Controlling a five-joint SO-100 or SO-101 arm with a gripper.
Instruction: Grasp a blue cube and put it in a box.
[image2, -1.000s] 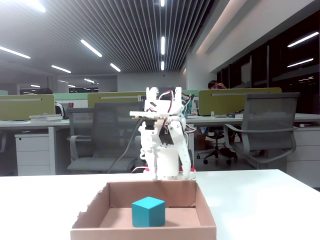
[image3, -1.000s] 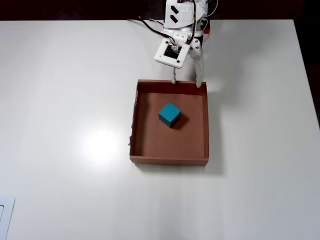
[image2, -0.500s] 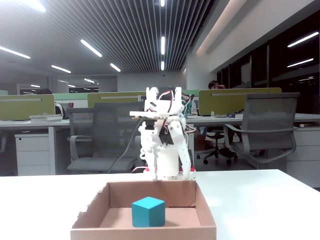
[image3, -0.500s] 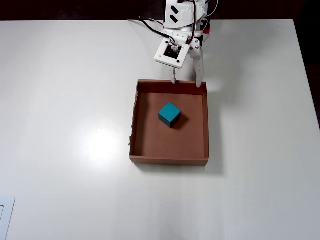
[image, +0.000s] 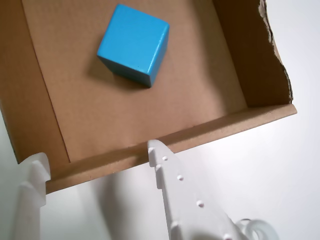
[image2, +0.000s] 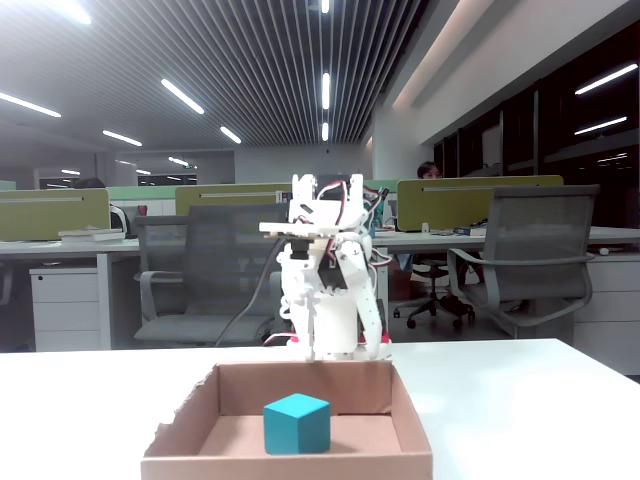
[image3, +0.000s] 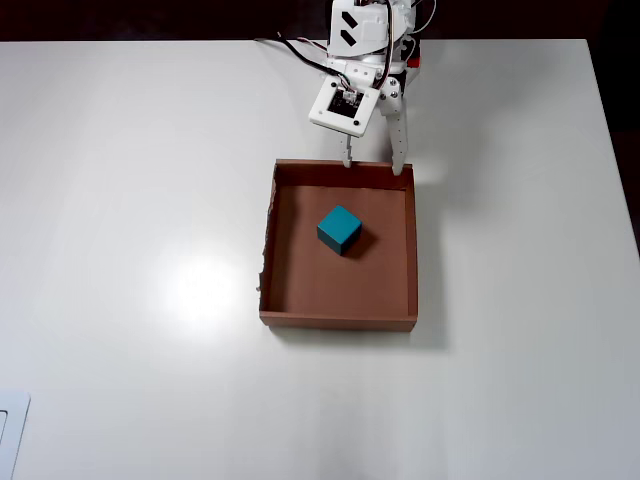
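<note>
The white gripper (image3: 374, 167) hangs wide open and empty, its fingertips above the near wall of the box (image3: 340, 319). Beyond them, apart from both fingers, the blue cube (image3: 340, 230) sits on the box floor.

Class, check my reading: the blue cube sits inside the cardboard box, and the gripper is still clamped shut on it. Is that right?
Not quite. The blue cube does sit inside the box, but the gripper is open and empty, at the box's wall, apart from the cube. The overhead view shows this.
</note>
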